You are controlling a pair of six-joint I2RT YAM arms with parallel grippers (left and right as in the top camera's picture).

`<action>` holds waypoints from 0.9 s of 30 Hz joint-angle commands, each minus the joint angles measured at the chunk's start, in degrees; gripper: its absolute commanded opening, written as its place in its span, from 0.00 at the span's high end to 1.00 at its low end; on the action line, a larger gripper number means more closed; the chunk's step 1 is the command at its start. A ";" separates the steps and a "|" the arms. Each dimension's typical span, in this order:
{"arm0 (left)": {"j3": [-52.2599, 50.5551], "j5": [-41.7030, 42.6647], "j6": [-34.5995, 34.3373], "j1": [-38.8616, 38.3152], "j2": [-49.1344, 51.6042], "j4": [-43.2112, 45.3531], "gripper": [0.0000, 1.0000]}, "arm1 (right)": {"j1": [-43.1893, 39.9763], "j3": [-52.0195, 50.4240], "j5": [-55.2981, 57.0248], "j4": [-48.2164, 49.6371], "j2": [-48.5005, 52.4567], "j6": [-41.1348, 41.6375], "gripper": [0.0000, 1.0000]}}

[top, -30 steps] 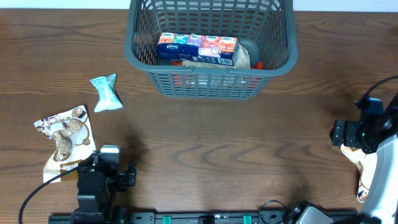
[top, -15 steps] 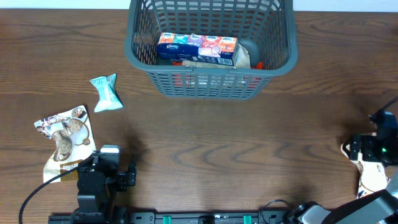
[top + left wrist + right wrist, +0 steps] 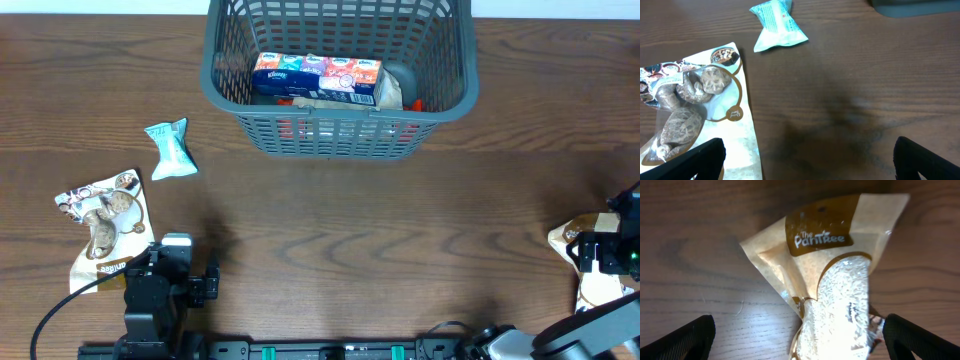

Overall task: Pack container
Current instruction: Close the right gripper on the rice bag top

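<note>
At the far edge of the wooden table, the container, a dark grey slatted basket, stands upright. It holds a Kleenex tissue multipack with a beige pack just beside it. Well apart, toward the left edge, lie a teal snack pack and a mushroom pouch. The left gripper hangs just beside that pouch, fingers spread wide, holding nothing. By the right edge, the right gripper is likewise spread, over a PanTree pouch lying flat; whether it touches the pouch I cannot tell.
</note>
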 commanded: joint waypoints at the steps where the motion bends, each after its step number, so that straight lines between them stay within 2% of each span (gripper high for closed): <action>1: 0.35 0.37 -0.07 -0.24 -0.35 -0.11 0.01 | -0.70 -0.11 -0.26 0.13 3.21 -2.69 0.01; 9: 0.35 0.37 -0.07 -0.24 -0.35 -0.11 0.01 | -0.90 -0.07 2.99 1.88 9.31 -2.67 0.01; 27: 0.35 -1.14 0.39 -0.22 -0.35 -0.11 0.01 | -1.27 0.11 5.95 5.90 9.46 -2.93 0.01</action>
